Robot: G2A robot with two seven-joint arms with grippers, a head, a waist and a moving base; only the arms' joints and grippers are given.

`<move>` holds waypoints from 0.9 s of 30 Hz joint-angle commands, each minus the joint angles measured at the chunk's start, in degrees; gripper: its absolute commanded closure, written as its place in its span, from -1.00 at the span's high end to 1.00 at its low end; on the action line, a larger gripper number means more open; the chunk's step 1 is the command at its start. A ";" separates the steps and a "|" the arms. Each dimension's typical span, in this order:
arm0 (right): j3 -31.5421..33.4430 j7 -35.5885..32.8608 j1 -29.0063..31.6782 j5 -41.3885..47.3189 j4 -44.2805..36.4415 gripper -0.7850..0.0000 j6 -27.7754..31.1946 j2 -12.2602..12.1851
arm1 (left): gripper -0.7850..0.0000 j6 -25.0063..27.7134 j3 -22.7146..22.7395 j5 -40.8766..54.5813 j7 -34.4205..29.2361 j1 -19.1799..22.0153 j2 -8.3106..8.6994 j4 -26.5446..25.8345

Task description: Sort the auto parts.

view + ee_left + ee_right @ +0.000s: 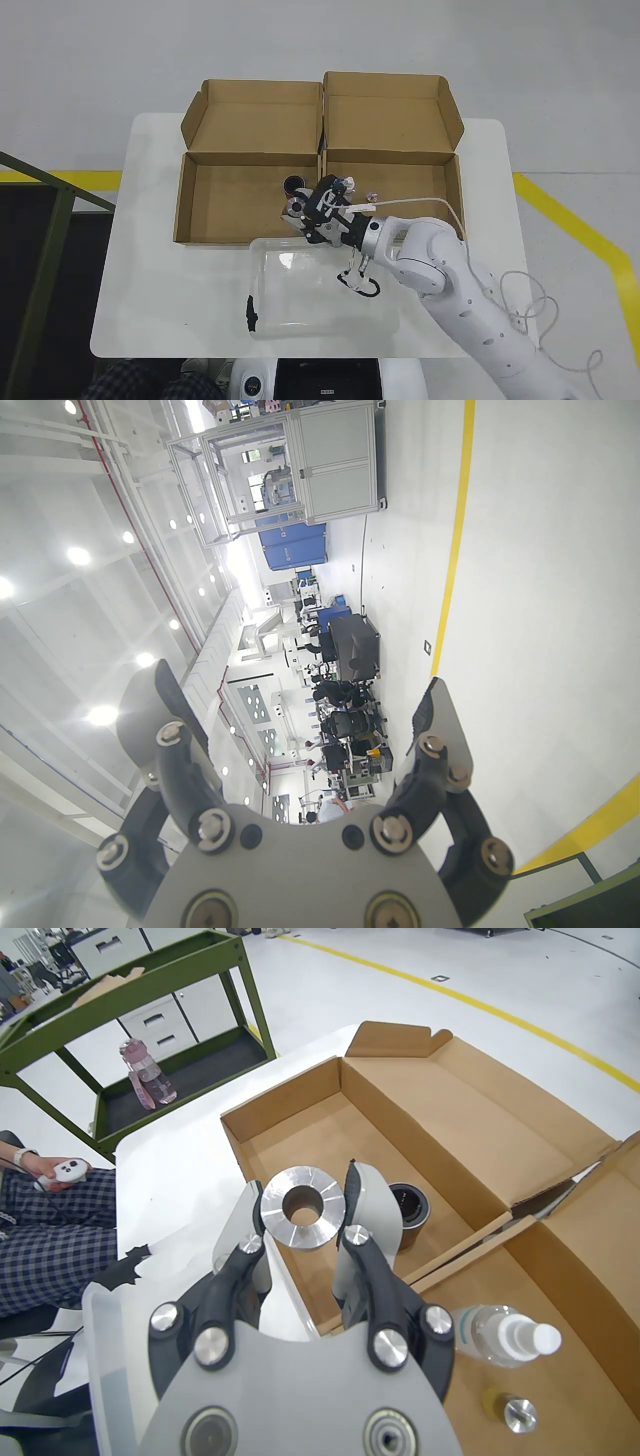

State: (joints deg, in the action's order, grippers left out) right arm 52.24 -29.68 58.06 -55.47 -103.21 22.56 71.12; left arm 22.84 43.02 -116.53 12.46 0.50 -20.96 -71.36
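the left claw (pixel 300 690) is nowhere near the work: it points out into the room with its jaws spread wide and nothing between them, so the right arm is the nearer one by far.

on the surface (pixel 140 280), the left box (pixel 215 205) sits toward the far edge, lid folded back. a black sleeve part (pixel 410 1208) stands upright on the box floor near its right wall. the right claw (pixel 304 1193) hangs over the near right corner of that same box, clamped on a silver ring (pixel 322 1223), one finger on each side of the rim. the ring's flat face is turned back toward the wrist, so its bore runs along the claw's own line of reach, tilted down at the box floor. the ring hangs above the box's near wall and the floor just inside it, with the black sleeve part just beyond it. they are close but apart.

the right arm comes in from the near right corner of the surface, slanting across the clear bin (pixel 300 310) at the near edge, wrist pitched forward and down.

right of the shared wall, the right box (pixel 420 185) holds a spray bottle (pixel 500 1335) and a small metal stud (pixel 520 1413).

the drop likely turns on staying left of that shared wall and short of the sleeve.
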 commanded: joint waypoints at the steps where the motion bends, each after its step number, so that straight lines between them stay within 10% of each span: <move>1: -1.09 -0.61 -1.38 -0.64 1.02 -1.00 -0.66 0.36 | 1.00 0.00 0.00 0.00 0.00 0.00 0.00 0.00; 27: -12.56 -7.96 -15.69 1.29 17.86 -1.00 -1.49 6.00 | 1.00 0.00 0.00 0.00 0.00 0.00 0.00 0.00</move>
State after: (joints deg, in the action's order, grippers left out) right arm 40.06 -37.52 42.88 -54.45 -86.10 21.03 76.86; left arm 22.84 43.02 -116.53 12.46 0.50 -20.96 -71.36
